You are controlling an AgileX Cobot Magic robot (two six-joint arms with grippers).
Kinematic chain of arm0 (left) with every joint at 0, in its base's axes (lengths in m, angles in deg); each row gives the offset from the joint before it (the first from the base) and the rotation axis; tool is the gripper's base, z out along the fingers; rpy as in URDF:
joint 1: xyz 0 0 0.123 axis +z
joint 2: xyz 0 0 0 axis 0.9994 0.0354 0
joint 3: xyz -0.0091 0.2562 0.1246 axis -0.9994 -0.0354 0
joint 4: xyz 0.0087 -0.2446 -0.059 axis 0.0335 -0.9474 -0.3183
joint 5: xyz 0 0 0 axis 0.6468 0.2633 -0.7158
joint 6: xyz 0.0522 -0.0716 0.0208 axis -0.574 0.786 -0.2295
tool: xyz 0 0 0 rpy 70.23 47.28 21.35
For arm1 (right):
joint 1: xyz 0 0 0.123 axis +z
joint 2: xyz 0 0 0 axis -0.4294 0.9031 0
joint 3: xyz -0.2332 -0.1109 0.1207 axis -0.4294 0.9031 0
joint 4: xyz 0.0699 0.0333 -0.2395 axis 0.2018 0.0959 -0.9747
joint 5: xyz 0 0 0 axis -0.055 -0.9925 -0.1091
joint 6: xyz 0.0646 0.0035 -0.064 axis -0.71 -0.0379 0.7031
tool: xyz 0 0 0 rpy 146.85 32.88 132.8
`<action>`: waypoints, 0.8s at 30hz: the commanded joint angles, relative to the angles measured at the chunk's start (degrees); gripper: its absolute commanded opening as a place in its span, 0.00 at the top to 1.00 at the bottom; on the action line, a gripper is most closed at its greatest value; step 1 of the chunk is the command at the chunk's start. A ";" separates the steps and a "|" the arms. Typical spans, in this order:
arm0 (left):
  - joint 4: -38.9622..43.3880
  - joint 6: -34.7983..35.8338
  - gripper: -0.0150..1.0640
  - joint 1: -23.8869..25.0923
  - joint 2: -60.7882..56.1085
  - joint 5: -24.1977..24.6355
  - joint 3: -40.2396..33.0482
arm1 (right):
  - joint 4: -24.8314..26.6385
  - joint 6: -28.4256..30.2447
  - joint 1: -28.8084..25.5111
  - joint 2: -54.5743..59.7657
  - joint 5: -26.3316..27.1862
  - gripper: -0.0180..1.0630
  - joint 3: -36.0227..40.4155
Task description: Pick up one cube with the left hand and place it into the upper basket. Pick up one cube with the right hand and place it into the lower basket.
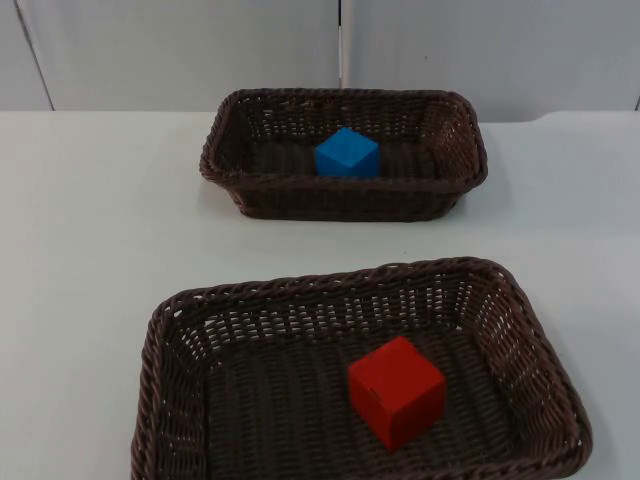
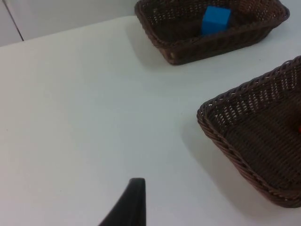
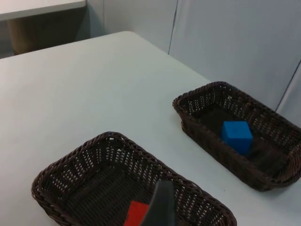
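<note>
A blue cube (image 1: pixel 347 154) rests inside the upper brown wicker basket (image 1: pixel 340 198) at the back of the table. A red cube (image 1: pixel 396 391) lies in the lower wicker basket (image 1: pixel 300 285) near the front, turned at an angle. My left gripper (image 2: pixel 134 202) hangs over bare table to the left of both baskets, holding nothing that I can see; from there the blue cube (image 2: pixel 216 20) is well away. My right gripper (image 3: pixel 162 202) hovers high beside the lower basket (image 3: pixel 80 153), with the red cube (image 3: pixel 137 213) partly hidden behind it and the blue cube (image 3: pixel 236 135) beyond.
The white table (image 1: pixel 90 230) stretches wide to the left of the baskets, with a strip between them. The grey partition wall (image 1: pixel 180 50) stands right behind the upper basket. A second table edge (image 3: pixel 37 7) lies off beyond the left side.
</note>
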 commanded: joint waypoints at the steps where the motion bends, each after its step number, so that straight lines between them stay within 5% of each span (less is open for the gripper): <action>1: 0.42 0.40 0.07 -0.27 -0.21 0.17 -0.31 | -0.36 -0.29 0.05 -3.24 -3.14 0.33 0.03; 24: 0.42 0.26 0.07 -0.27 -0.21 0.17 -0.28 | 0.43 -6.90 0.05 -28.97 -31.56 0.33 0.03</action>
